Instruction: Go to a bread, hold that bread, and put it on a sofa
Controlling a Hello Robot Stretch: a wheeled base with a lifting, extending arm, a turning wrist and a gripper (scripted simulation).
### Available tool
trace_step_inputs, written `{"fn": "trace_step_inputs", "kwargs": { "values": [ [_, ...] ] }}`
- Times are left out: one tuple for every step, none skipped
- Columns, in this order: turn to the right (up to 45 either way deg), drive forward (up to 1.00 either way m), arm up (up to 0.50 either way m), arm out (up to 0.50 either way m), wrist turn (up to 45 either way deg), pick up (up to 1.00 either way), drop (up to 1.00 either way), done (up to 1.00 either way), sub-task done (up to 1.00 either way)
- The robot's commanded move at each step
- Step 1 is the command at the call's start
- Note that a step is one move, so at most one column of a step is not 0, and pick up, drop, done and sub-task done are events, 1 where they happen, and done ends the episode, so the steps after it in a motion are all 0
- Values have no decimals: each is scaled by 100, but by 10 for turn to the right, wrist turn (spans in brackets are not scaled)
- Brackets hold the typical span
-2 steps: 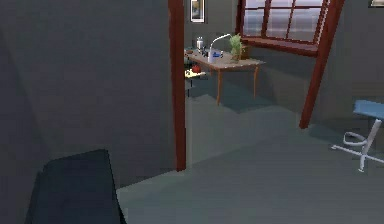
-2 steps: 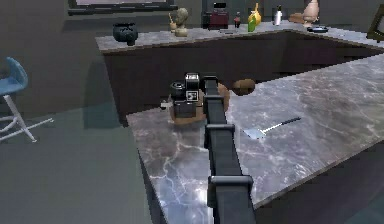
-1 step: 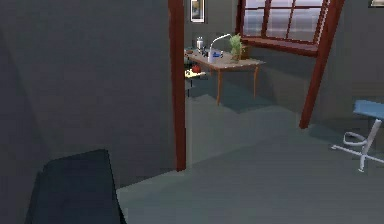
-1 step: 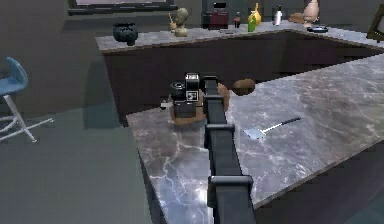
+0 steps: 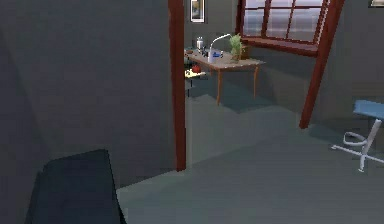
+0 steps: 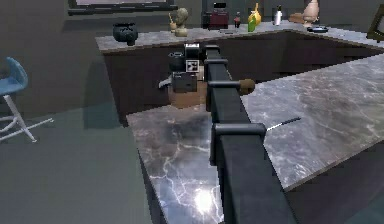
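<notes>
In the arm side view my arm (image 6: 235, 120) stretches over a grey marble counter (image 6: 320, 110). At its far end stand the white marker squares, and the gripper (image 6: 175, 85) sits left of them near the counter's far corner. A brown, box-like lump (image 6: 187, 98) lies right at the gripper on or past that corner. It may be the bread, but its shape is too vague to say. I cannot tell whether the gripper holds anything.
A far counter (image 6: 140, 45) carries a dark pot (image 6: 125, 33), a small statue (image 6: 180, 19), a dark machine (image 6: 212, 15) and bottles (image 6: 255, 17). A blue chair (image 6: 14, 85) stands left. The forward view shows a red-brown post (image 5: 178, 90), a wooden table (image 5: 228, 66), a window (image 5: 290, 20) and open floor.
</notes>
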Motion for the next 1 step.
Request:
{"fn": "trace_step_inputs", "kwargs": {
  "values": [
    [0,0,0,0,-450,0,0,0,0]
  ]
}}
